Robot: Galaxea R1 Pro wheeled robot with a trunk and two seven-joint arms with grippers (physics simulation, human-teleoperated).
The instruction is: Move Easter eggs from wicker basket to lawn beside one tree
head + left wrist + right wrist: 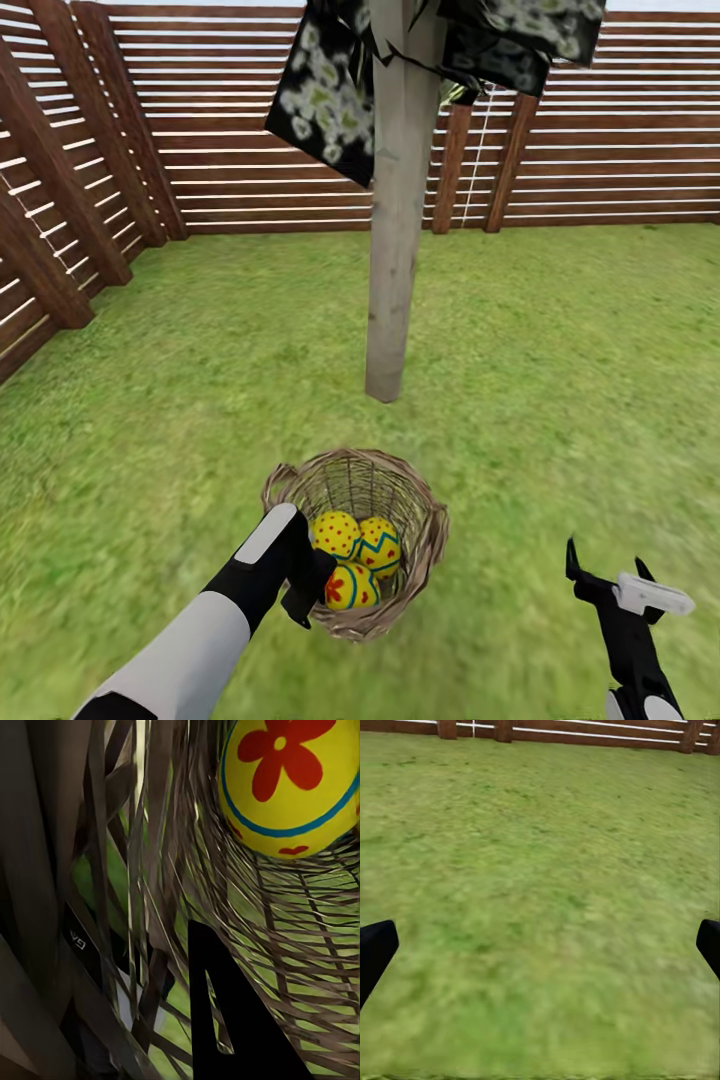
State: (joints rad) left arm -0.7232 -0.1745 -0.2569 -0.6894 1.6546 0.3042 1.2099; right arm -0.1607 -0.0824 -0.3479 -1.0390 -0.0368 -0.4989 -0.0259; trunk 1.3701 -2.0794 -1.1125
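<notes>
The wicker basket (pixel 425 540) sits tilted on the lawn (pixel 560 380), just in front of the tree (pixel 398 260) with its pale trunk. Three Easter eggs lie inside: a dotted one (pixel 337 532), a zigzag one (pixel 380 545) and a flowered one (pixel 352 587). My left gripper (pixel 306 592) is at the basket's near-left rim, shut on the wall with one finger inside and one outside. In the left wrist view the flowered egg (pixel 289 784) shows plainly inside the basket (pixel 300 915). My right gripper (pixel 605 572) hovers open over bare grass to the right, with its fingertips (pixel 375 952) wide apart.
A brown slat fence (pixel 250 150) closes the garden behind the tree and along the left side (pixel 50 230). Dark mottled leaves (pixel 330 90) hang at head height beside the trunk. Open grass spreads right of the tree (pixel 540 870) and around the basket.
</notes>
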